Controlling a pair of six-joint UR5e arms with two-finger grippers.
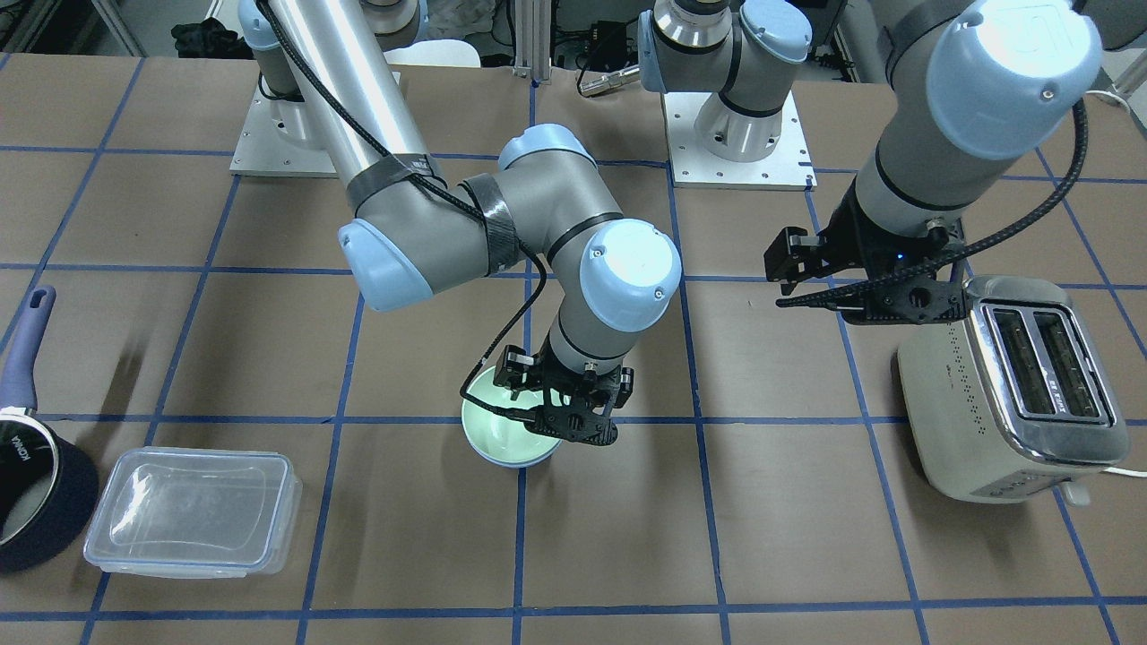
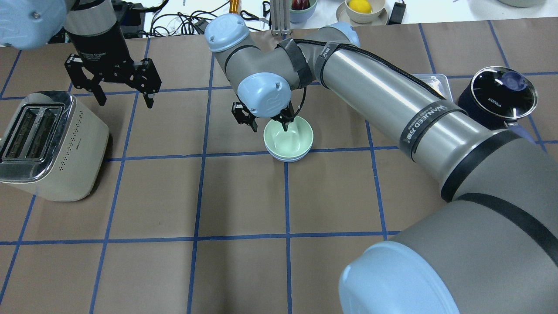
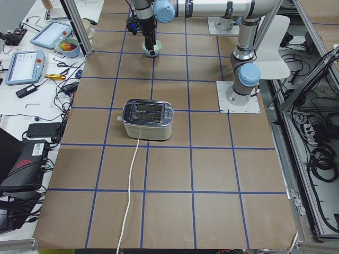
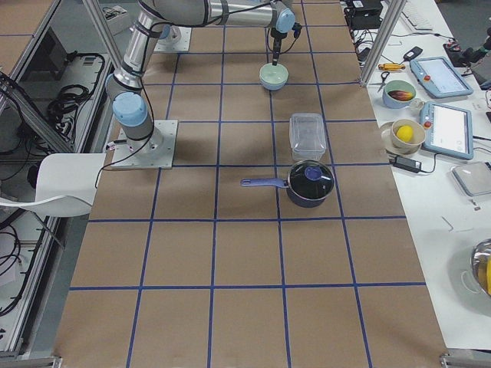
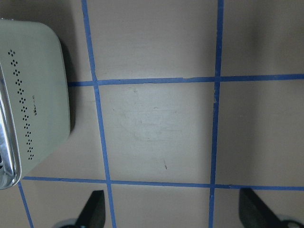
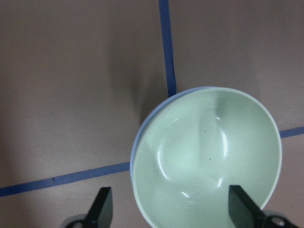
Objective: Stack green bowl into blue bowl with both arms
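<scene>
The green bowl (image 2: 288,138) sits nested inside the blue bowl (image 2: 287,158) at the table's middle; only the blue rim shows beneath it. Both show in the front view, green (image 1: 495,428) in blue (image 1: 513,464), and in the right wrist view, green (image 6: 209,156) in blue (image 6: 137,142). My right gripper (image 2: 269,125) is open just above the bowls; one finger is over the green bowl's inside, the other outside the rim (image 6: 171,209). My left gripper (image 2: 125,101) (image 5: 172,211) is open and empty, raised beside the toaster.
A cream toaster (image 2: 48,144) stands at my left side (image 1: 1013,385). A dark saucepan (image 1: 36,484) and a clear lidded container (image 1: 193,511) stand at my right. Bowls with fruit and tablets lie on the side bench (image 4: 403,130).
</scene>
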